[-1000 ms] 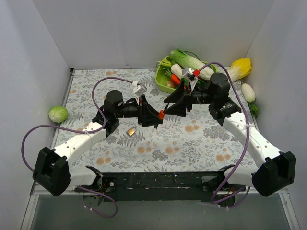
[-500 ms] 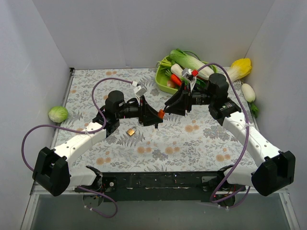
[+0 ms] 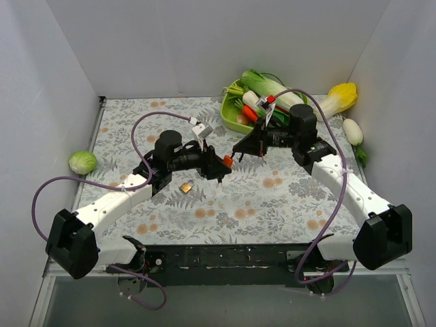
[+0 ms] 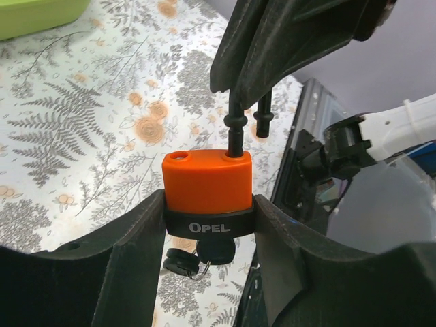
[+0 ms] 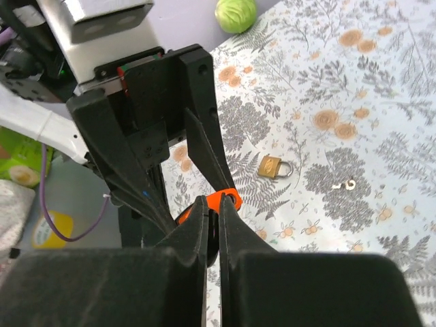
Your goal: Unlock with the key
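An orange padlock (image 4: pixel 206 180) with a black base marked OPEL is held above the table, and my left gripper (image 4: pixel 208 204) is shut on its sides. The key (image 4: pixel 216 251), black-headed, sits in the base of the padlock, with a second black-headed key (image 4: pixel 178 262) dangling from its ring. One leg of the black shackle (image 4: pixel 235 133) stands in the body; the other leg hangs free beside an empty hole. My right gripper (image 5: pixel 212 204) is shut on the top of that shackle, the orange padlock (image 5: pixel 228 199) just past its tips. In the top view both grippers meet at the padlock (image 3: pixel 227 161).
A small brass padlock (image 3: pixel 185 187) lies on the floral cloth below the left gripper, with a small silvery bit (image 5: pixel 344 184) near it. A green tray (image 3: pixel 235 119) of vegetables stands at the back right. A cabbage (image 3: pixel 82 161) lies far left, a yellow chicory (image 3: pixel 343 97) and white radish (image 3: pixel 353 131) far right.
My right gripper's jaws went from wide apart to shut on the shackle. The right arm moved left and forward; the left arm shifted slightly with the padlock.
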`<move>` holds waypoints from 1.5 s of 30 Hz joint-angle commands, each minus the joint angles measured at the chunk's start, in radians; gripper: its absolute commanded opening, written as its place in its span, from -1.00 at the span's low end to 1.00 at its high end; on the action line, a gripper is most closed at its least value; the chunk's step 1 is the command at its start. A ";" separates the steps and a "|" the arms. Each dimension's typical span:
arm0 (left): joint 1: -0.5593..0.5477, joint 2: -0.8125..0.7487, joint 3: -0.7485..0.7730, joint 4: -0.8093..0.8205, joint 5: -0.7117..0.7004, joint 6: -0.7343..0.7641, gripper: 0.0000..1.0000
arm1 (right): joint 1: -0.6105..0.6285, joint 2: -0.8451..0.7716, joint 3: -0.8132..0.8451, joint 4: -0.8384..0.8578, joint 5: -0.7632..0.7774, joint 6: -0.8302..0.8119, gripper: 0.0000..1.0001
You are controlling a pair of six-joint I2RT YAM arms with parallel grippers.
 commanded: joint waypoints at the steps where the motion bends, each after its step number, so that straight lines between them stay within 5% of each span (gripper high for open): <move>1: -0.067 -0.024 0.074 -0.060 -0.223 0.068 -1.00 | 0.008 0.022 0.017 -0.029 0.038 0.070 -0.97; 9: -0.112 -0.049 0.017 -0.080 -0.412 0.039 -1.00 | 0.019 -0.009 -0.076 -0.025 0.127 0.082 -0.89; 12: -0.112 -0.055 0.003 -0.080 -0.378 0.034 -1.00 | 0.019 -0.023 -0.093 -0.020 0.122 0.088 -0.46; 13: -0.112 -0.056 0.000 -0.080 -0.364 0.036 -1.00 | 0.018 -0.026 -0.095 -0.024 0.121 0.088 -0.16; 15: -0.112 -0.061 -0.007 -0.080 -0.335 0.033 -1.00 | 0.019 -0.031 -0.092 -0.024 0.119 0.085 0.05; 16: -0.112 -0.067 -0.009 -0.106 -0.303 0.025 -1.00 | 0.019 -0.038 -0.090 -0.027 0.121 0.084 0.34; 19: -0.112 -0.064 0.014 -0.161 -0.242 0.018 -1.00 | 0.018 -0.066 -0.086 -0.043 0.168 0.072 0.50; 28: -0.112 -0.046 0.075 -0.396 -0.122 -0.108 -1.00 | -0.058 -0.161 -0.113 -0.101 0.271 0.033 0.57; 45: -0.174 0.331 0.131 -0.315 -0.062 -0.245 -1.00 | -0.153 -0.285 -0.253 -0.078 0.329 0.052 0.61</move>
